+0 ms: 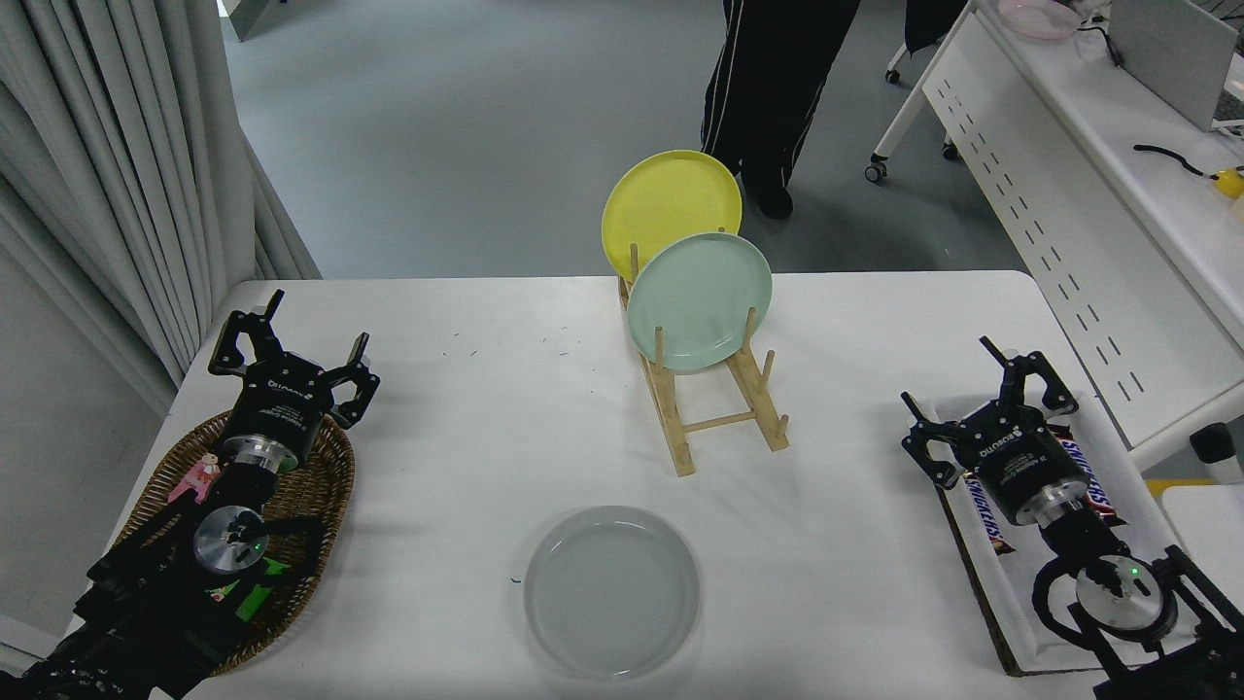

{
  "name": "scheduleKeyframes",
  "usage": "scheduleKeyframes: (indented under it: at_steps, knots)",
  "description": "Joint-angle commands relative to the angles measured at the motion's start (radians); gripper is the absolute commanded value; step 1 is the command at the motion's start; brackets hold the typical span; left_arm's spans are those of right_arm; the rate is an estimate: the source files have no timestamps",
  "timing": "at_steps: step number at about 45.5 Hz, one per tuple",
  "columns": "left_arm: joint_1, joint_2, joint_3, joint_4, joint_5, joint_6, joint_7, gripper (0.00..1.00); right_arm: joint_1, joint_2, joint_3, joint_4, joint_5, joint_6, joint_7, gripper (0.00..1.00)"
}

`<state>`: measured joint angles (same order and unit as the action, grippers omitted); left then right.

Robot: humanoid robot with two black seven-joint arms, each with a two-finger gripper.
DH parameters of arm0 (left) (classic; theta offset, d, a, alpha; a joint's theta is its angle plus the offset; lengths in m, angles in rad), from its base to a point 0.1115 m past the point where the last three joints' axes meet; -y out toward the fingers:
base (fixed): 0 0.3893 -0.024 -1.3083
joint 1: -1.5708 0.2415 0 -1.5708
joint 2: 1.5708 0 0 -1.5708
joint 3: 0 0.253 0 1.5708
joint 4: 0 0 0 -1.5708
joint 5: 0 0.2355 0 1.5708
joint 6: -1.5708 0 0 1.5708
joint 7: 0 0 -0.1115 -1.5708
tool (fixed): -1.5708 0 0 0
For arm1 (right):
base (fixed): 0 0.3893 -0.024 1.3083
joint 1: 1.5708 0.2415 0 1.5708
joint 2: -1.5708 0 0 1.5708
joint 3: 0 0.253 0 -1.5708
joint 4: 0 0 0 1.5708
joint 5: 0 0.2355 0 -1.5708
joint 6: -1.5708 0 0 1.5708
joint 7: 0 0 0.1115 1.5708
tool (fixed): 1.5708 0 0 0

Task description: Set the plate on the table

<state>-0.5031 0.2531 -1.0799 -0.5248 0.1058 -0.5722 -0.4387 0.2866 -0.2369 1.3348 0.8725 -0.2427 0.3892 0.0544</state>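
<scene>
The light grey plate [612, 590] lies flat on the white table [486, 437] near its front edge, with nothing touching it. My right gripper [984, 402] is open and empty, over the tray at the right, far from the plate. My left gripper [290, 342] is open and empty, parked at the lower left over the wicker basket.
A wooden rack [714, 413] at the table's middle back holds a mint green plate [700, 301] and a yellow plate [669, 209] upright. A white tray [1050, 574] with chocolate bars [989, 517] is at the right. A wicker basket [311, 544] is at the left. A person's legs [773, 87] stand beyond the table.
</scene>
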Motion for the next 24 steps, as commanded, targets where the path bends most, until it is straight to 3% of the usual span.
scheduleKeyframes:
  at_steps: [1, 24]
  knots:
    - [0.000, 0.000, 0.000, 0.000, 0.000, 0.000, 0.000, 1.00, 0.014, 0.010, 0.001, -0.010, 0.002, -0.004, 0.010, 1.00]
    - [0.000, 0.000, 0.000, 0.000, -0.002, 0.000, 0.000, 1.00, 0.111, 0.024, 0.003, -0.061, 0.002, -0.112, 0.012, 1.00]
